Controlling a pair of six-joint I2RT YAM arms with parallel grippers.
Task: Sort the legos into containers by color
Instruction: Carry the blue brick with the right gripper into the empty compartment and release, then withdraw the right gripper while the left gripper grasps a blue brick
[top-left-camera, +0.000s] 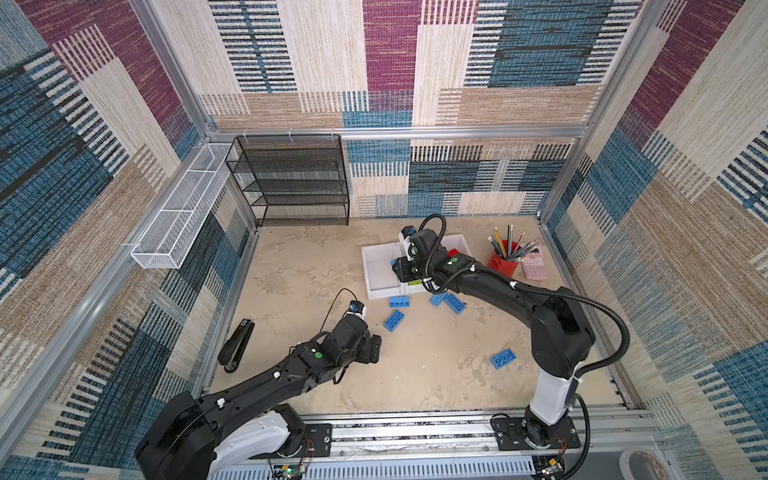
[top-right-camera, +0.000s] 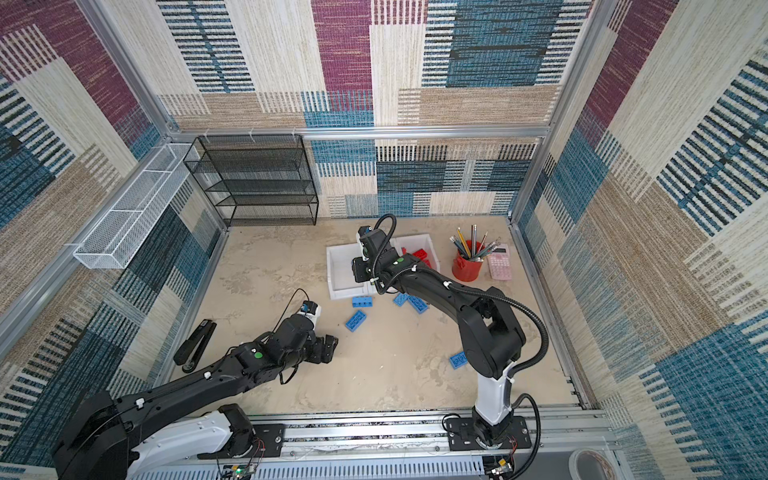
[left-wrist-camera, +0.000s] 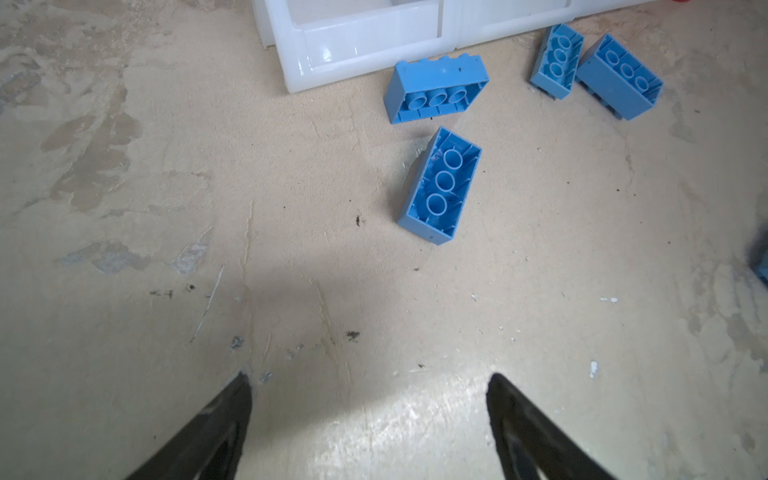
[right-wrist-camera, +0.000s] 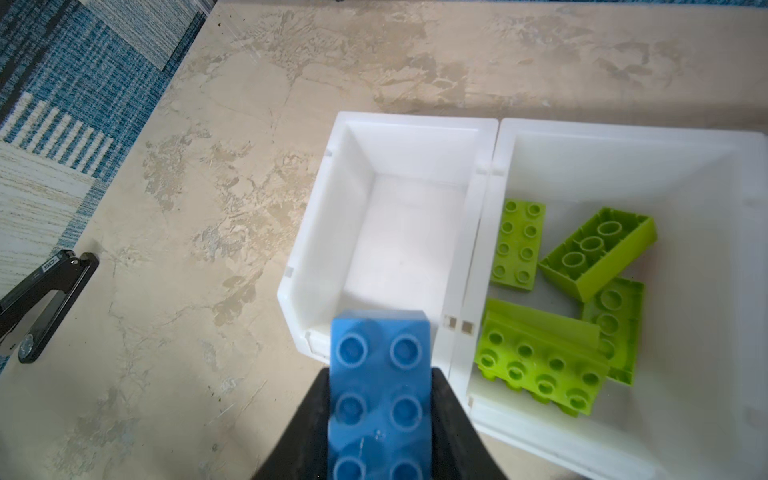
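Observation:
My right gripper (right-wrist-camera: 380, 376) is shut on a light blue lego (right-wrist-camera: 380, 340), studs up, above the front lip of the empty end container (right-wrist-camera: 316, 216). The middle container (right-wrist-camera: 623, 166) holds several lime green legos (right-wrist-camera: 540, 361). Red legos (top-left-camera: 454, 252) lie in the third container. Several blue legos (top-left-camera: 394, 321) are scattered on the table in front of the containers (top-left-camera: 376, 286). My left gripper (left-wrist-camera: 369, 378) hangs open over bare table, short of an upside-down blue lego (left-wrist-camera: 440, 187). In a top view the left gripper (top-left-camera: 376, 349) sits left of centre.
A red pencil cup (top-left-camera: 505, 259) and a pink calculator (top-left-camera: 534, 266) stand right of the containers. A black stapler (top-left-camera: 237, 343) lies at the left edge. A black mesh shelf (top-left-camera: 291, 183) and a white wire basket (top-left-camera: 183, 208) line the back left.

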